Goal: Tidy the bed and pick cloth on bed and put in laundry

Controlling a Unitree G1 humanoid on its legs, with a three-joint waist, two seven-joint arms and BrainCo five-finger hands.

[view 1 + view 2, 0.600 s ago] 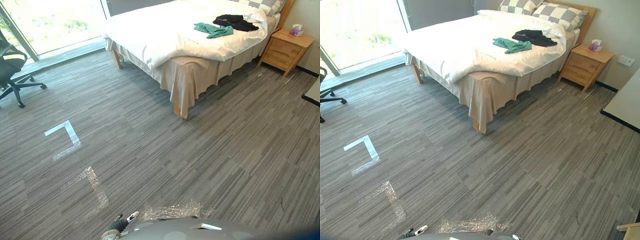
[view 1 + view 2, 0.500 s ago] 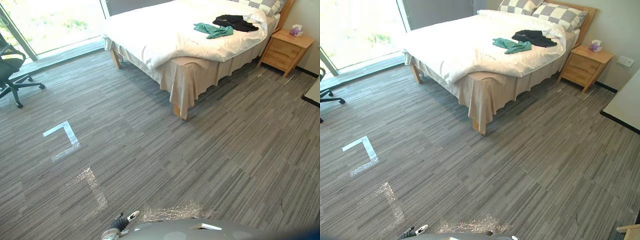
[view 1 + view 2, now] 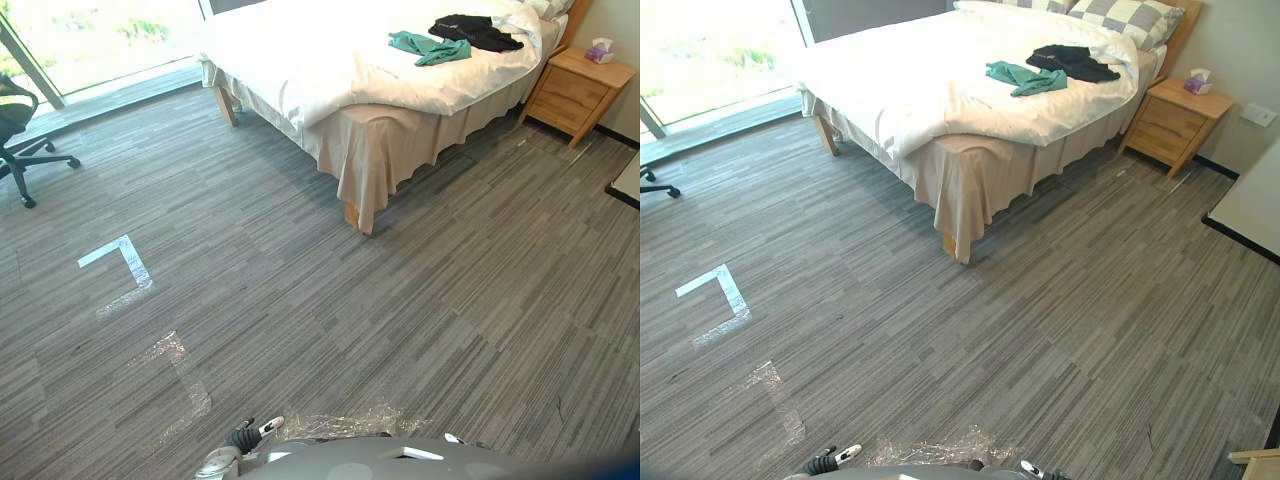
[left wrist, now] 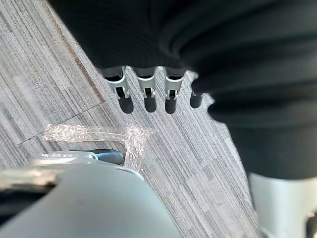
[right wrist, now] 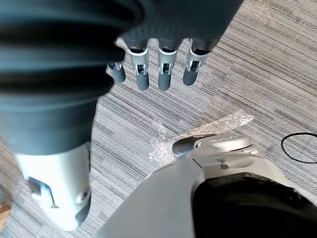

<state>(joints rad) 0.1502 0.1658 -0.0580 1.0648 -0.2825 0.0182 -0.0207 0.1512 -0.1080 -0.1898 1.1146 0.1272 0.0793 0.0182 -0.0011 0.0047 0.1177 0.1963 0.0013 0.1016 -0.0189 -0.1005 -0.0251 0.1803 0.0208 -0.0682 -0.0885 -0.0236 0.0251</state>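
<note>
A teal cloth [image 3: 430, 47] and a black cloth [image 3: 476, 32] lie side by side on the white duvet of the bed [image 3: 330, 70], near its head end. Checkered pillows [image 3: 1127, 17] sit just beyond them. The bed stands well ahead of me across grey carpet. My left hand [image 4: 146, 94] hangs over the carpet with relaxed fingers and holds nothing. My right hand [image 5: 158, 69] hangs the same way, fingers straight, nothing in it. Both hands are far from the cloths.
A wooden nightstand [image 3: 580, 90] with a tissue box [image 3: 601, 50] stands to the right of the bed. An office chair [image 3: 20, 130] is at the far left by the window. Tape marks [image 3: 118, 262] lie on the carpet. A white wall is at the right.
The whole view has shifted a little, with the bed now higher in the picture, so the camera has moved. The cloths lie as before.
</note>
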